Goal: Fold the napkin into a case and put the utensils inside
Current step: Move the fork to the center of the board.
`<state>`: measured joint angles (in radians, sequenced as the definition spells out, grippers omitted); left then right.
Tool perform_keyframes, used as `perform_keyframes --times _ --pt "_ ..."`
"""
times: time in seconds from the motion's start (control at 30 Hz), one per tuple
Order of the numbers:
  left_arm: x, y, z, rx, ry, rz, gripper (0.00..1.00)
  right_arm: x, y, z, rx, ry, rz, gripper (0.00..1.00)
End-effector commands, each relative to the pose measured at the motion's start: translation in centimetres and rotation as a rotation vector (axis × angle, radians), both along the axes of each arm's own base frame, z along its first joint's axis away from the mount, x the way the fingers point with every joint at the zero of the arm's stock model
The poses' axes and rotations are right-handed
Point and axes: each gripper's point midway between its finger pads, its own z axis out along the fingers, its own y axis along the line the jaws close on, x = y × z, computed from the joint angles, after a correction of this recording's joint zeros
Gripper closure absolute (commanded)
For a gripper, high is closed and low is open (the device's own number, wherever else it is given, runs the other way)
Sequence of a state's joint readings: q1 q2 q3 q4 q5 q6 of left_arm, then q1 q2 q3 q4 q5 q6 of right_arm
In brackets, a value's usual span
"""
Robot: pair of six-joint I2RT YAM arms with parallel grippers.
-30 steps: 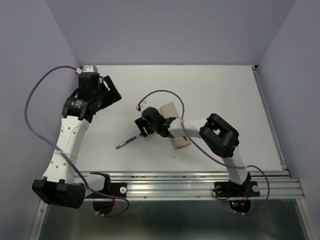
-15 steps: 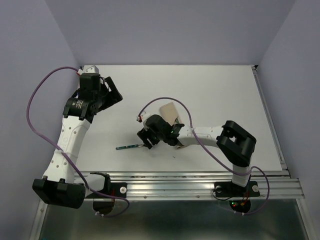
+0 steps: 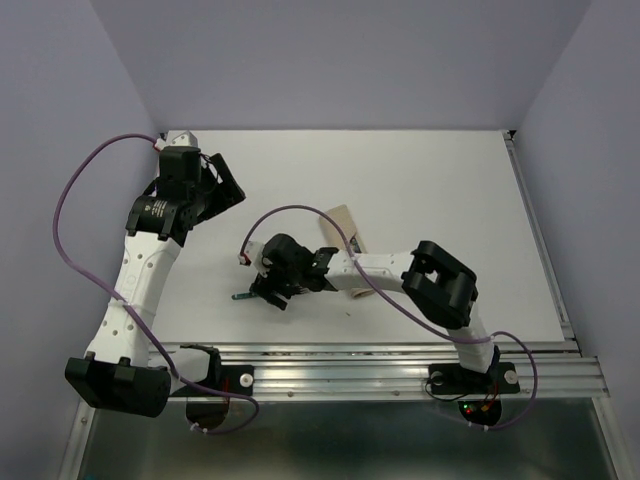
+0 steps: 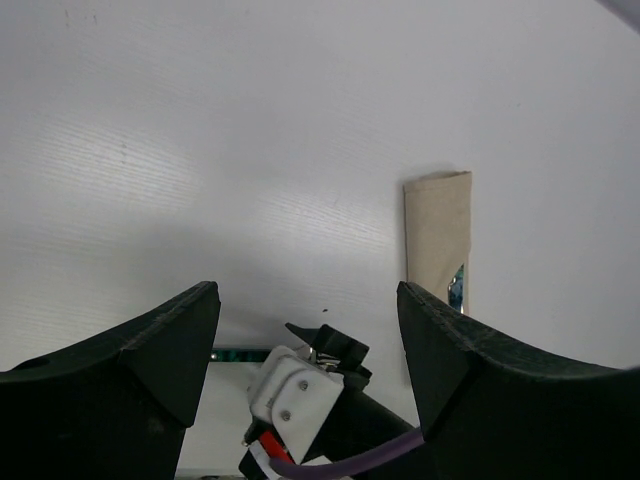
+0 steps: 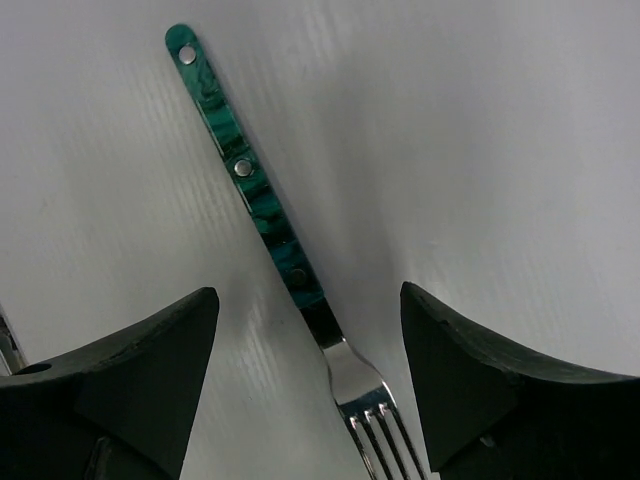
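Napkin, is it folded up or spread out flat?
Folded. The napkin lies on the table as a narrow oblong strip, not a wide flat sheet.

- fork [image 5: 290, 258]: handle glossy green marbled, plastic-looking, small metal rivets; tines polished bright metal
- case [image 4: 437, 235]: beige cloth, matt
- table [image 4: 200, 150]: white, matt, faintly ribbed
- right gripper [image 5: 310, 300] fingers [image 5: 120, 390]: black, matt, plastic-looking
- cable [image 4: 345, 457]: purple, smooth sheath
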<state>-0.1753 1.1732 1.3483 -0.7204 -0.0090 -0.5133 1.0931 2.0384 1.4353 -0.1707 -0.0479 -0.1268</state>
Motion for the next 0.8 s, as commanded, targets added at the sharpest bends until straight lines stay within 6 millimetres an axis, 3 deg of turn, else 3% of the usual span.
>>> perform_keyframes --times 0.0,0.03,0.2,0.4,0.67,0.77 --pt "0.2 0.4 1.0 0.007 -0.05 0.013 0.18 -1.5 0.7 -1.5 -0.045 0.058 0.105 0.22" --pt "0.2 0.4 1.1 0.008 -0.052 0.012 0.18 -2.2 1.0 -1.8 -0.05 0.07 0.125 0.23" --pt "0.4 0.4 0.7 0.009 -0.042 0.009 0.18 -2.3 0.6 -3.2 -0.088 0.069 0.096 0.28" --pt "0.5 0.2 0.4 0.002 -0.038 0.005 0.18 -1.7 0.9 -3.7 -0.067 0.064 0.047 0.48" --pt "0.4 0.1 0.2 0.001 -0.035 -0.002 0.18 -1.3 2.0 -4.4 -0.046 0.071 0.029 0.49" --pt "0.4 0.1 0.1 0.002 -0.033 -0.004 0.18 -1.2 2.2 -4.9 -0.051 0.075 0.027 0.57"
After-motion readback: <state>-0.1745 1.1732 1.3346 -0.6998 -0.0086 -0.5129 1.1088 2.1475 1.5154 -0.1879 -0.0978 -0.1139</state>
